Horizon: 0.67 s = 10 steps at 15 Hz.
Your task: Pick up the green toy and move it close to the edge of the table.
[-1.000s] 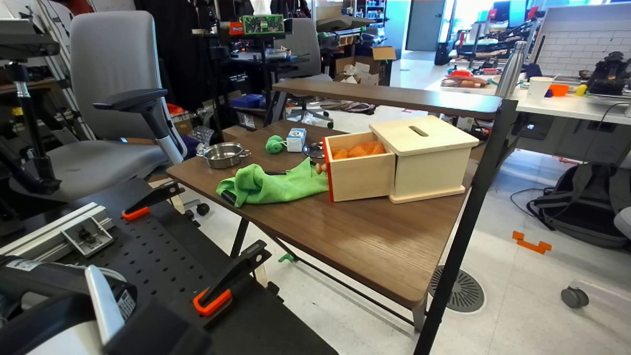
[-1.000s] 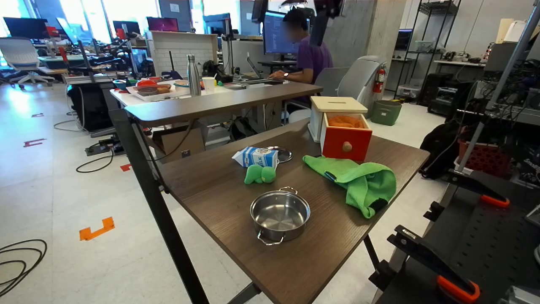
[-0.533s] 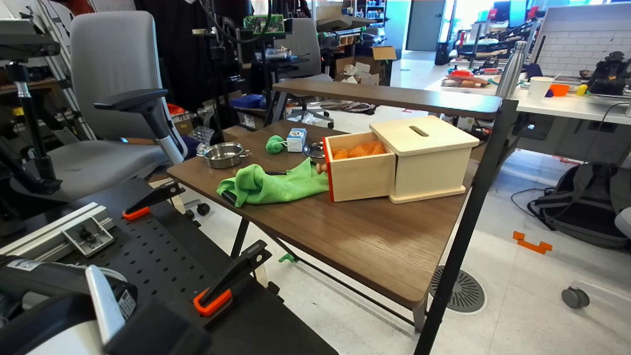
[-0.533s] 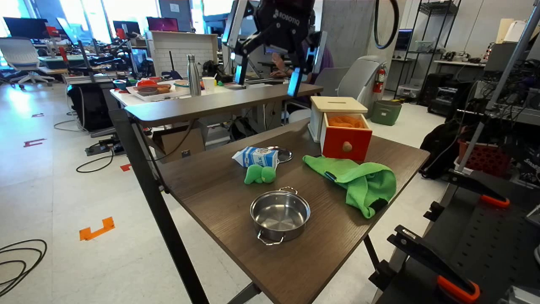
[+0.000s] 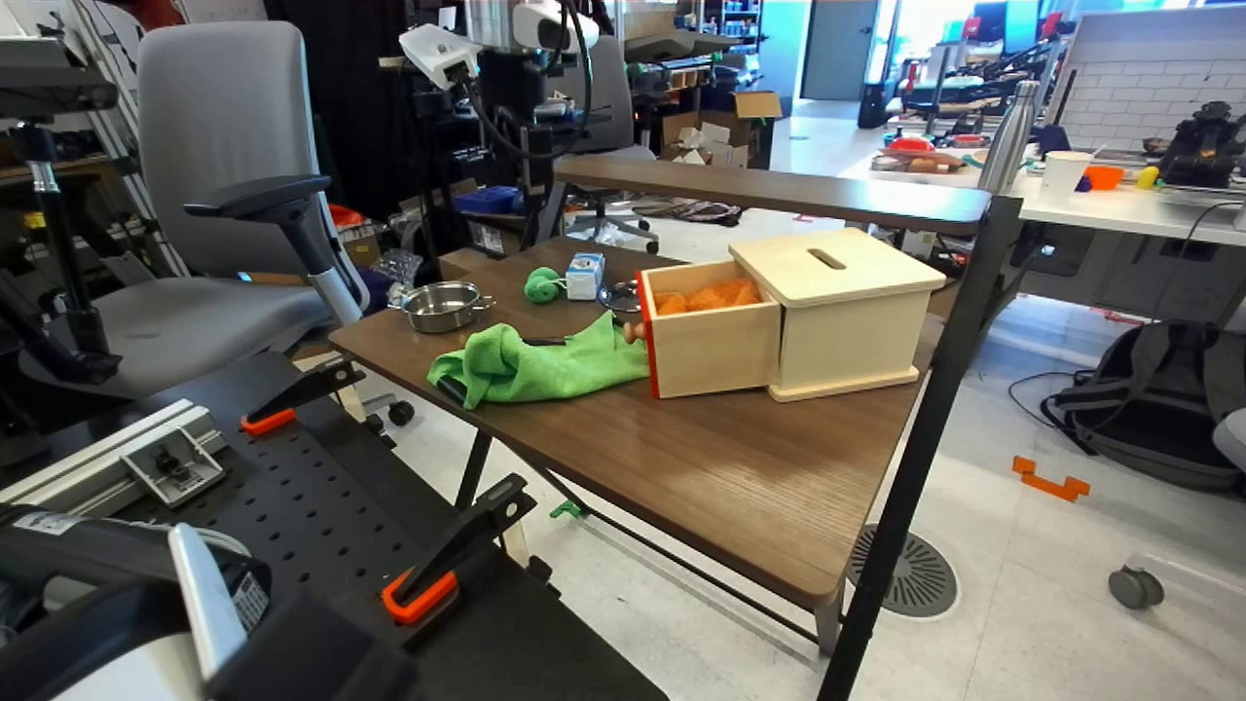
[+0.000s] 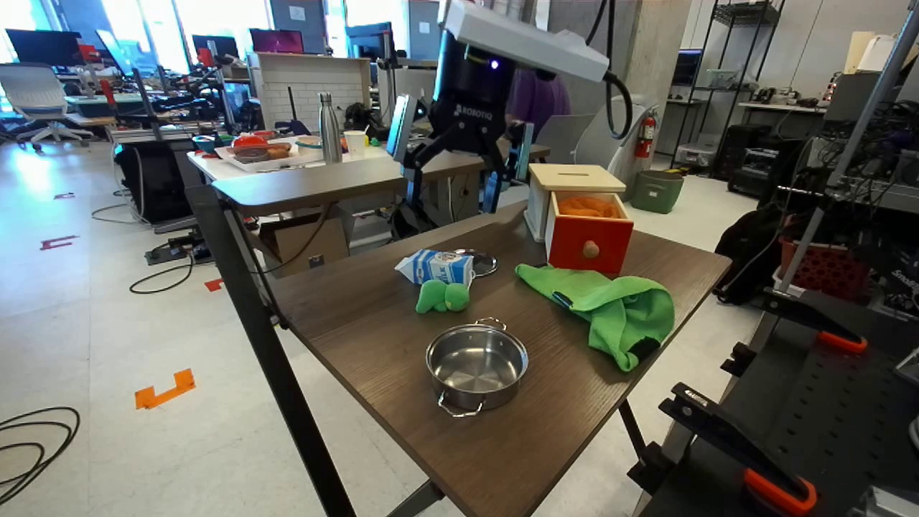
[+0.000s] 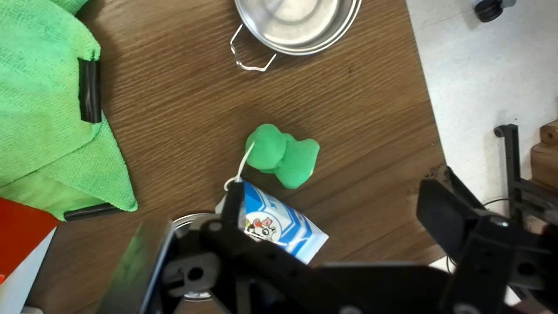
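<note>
Smooth, bulbous green toy (image 7: 285, 157) beside a boxy milk carton (image 7: 293, 229) on wood-grained table (image 7: 362, 109), jaws wide apart.

Rectangular dark-brown wooden bench (image 6: 359, 330) bearing a round two-handled steel pot (image 6: 479, 364), small lumpy green toy (image 6: 442, 296), blue-and-white milk carton (image 6: 439, 266), shiny metal disc (image 6: 487, 263), crumpled bright-green cloth (image 6: 614, 305), pale red-fronted wooden box (image 5: 843, 336).

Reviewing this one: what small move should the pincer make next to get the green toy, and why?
Probably shift the pincer sideways toward the green toy before lowering: its jaws stand apart, holding nothing, and the wrist view shows it partly covering the milk carton beside the toy, so descending here might catch the carton first.
</note>
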### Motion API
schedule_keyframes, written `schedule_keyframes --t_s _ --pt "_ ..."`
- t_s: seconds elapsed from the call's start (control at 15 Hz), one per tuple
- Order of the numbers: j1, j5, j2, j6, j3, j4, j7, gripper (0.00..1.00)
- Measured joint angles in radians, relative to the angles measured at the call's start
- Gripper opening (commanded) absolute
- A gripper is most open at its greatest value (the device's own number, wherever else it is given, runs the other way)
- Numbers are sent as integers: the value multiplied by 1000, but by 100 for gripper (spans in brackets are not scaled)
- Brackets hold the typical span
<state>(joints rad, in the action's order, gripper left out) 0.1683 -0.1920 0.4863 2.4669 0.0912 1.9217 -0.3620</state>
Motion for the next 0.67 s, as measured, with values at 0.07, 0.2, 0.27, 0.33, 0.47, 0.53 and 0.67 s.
schedule_keyframes --t_s 0.07,0.2,0.27,0.33,0.47,0.53,0.67 --pt "3 13 25 0 -7 -16 -7 100" --pt "14 34 70 0 -18 -42 -20 100" --pt "20 44 89 0 -24 -53 -27 100" --pt "28 52 107 0 -29 -64 -36 100" --pt "46 63 139 0 -39 -86 -50 100" --pt "54 69 153 0 -43 -97 -59 100" --pt "70 81 181 0 -53 -123 -76 100"
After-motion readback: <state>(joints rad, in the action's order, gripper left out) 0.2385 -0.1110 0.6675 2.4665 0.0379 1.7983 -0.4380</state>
